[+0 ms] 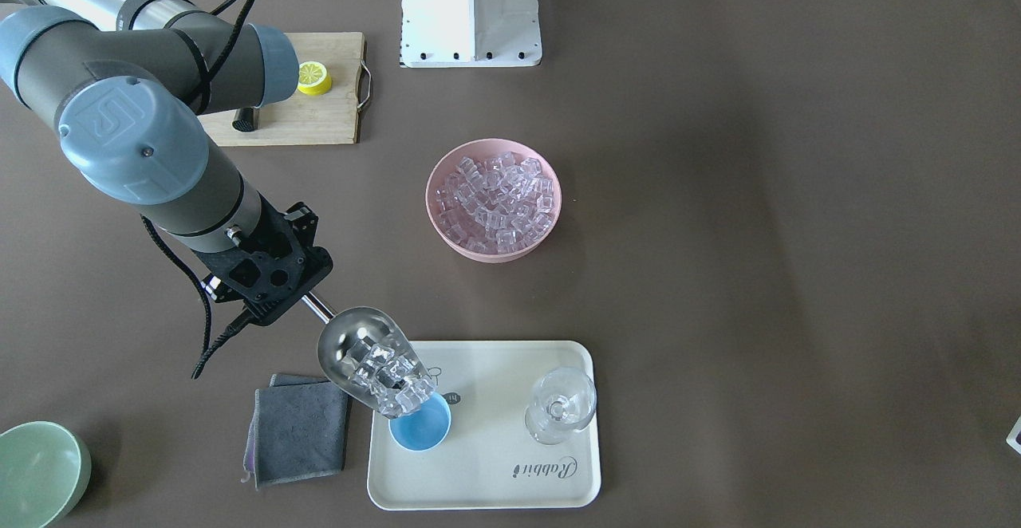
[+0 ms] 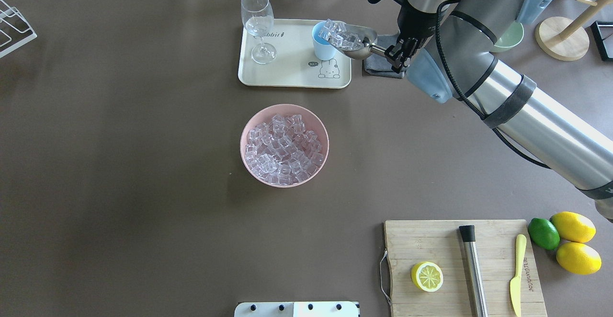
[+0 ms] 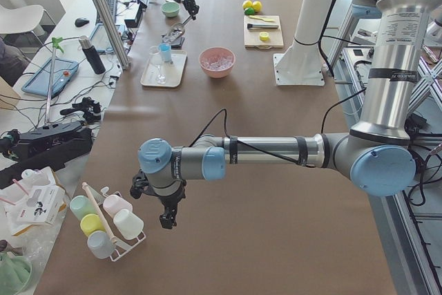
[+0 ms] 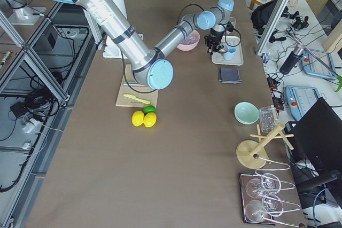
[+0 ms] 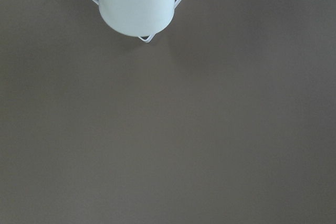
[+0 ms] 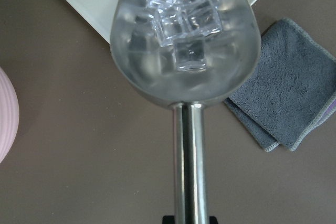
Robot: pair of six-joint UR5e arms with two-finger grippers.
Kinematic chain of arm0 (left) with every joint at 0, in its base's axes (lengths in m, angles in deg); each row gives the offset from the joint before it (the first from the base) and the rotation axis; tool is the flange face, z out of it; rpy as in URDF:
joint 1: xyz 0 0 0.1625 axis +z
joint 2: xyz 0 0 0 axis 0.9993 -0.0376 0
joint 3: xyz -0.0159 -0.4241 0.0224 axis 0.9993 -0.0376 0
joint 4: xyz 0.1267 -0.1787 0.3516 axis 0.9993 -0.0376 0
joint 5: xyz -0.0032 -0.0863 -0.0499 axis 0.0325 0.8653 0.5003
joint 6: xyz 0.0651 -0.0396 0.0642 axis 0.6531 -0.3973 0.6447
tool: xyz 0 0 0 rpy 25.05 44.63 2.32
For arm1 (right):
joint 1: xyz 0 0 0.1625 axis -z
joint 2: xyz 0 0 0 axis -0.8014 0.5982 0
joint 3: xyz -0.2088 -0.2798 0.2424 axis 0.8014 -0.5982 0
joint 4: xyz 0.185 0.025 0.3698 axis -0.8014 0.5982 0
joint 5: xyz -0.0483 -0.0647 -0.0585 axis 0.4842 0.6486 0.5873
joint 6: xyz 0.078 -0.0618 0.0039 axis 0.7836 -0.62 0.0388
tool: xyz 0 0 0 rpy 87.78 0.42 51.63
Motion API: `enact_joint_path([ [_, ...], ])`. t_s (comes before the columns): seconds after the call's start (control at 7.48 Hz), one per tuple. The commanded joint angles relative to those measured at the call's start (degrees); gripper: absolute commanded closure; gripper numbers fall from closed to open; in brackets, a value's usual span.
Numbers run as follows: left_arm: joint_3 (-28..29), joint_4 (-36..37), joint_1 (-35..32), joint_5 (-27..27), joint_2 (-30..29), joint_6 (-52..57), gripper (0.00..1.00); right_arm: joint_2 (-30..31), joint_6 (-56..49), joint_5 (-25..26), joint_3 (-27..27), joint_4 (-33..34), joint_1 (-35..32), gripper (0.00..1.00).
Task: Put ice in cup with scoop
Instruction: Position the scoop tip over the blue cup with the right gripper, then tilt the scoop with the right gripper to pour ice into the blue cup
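Note:
My right gripper [image 1: 307, 298] is shut on the rod handle of the silver scoop [image 1: 360, 350]. The scoop is tilted down with its lip over the light-blue cup [image 1: 420, 428] on the cream tray [image 1: 494, 464]. Clear ice cubes [image 1: 396, 382] are heaped at the scoop's mouth, right above the cup's rim. The right wrist view shows the scoop [image 6: 186, 66] with ice [image 6: 181, 19] in its trough. In the overhead view the scoop [image 2: 358, 44] meets the cup [image 2: 322, 49]. More ice fills the pink bowl [image 2: 284, 145]. My left gripper [image 3: 168, 215] hangs far off near a cup rack; I cannot tell its state.
A clear stemmed glass [image 1: 561, 404] stands on the tray beside the cup. A folded grey cloth [image 1: 299, 428] lies under the scoop's handle side. A pale green bowl [image 1: 36, 472] is beyond it. A cutting board [image 2: 493, 240] holds a lemon half, steel cylinder and knife.

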Motion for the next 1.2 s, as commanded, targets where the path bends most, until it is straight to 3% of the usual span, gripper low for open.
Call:
enact_joint_path([
  [0.0, -2.94, 0.6, -0.92, -0.06, 3.83, -0.54, 0.01, -1.91, -3.33, 0.34, 0.1, 6.62, -0.64, 1.0],
  [0.4, -6.18, 0.6, -0.75, 0.29, 7.07, -0.8, 0.01, -2.71, -3.43, 0.51, -0.16, 8.05, -1.08, 1.0],
  [0.67, -9.07, 4.45, -0.58, 2.91, 6.74, -14.77, 0.01, -4.28, -5.09, 2.0, -1.12, 10.41, -1.26, 1.0],
  [1.07, -8.83, 4.38, -0.57, 3.2, 6.56, -15.57, 0.01, -8.23, -7.03, 3.68, -4.46, 13.93, -1.17, 1.0],
])
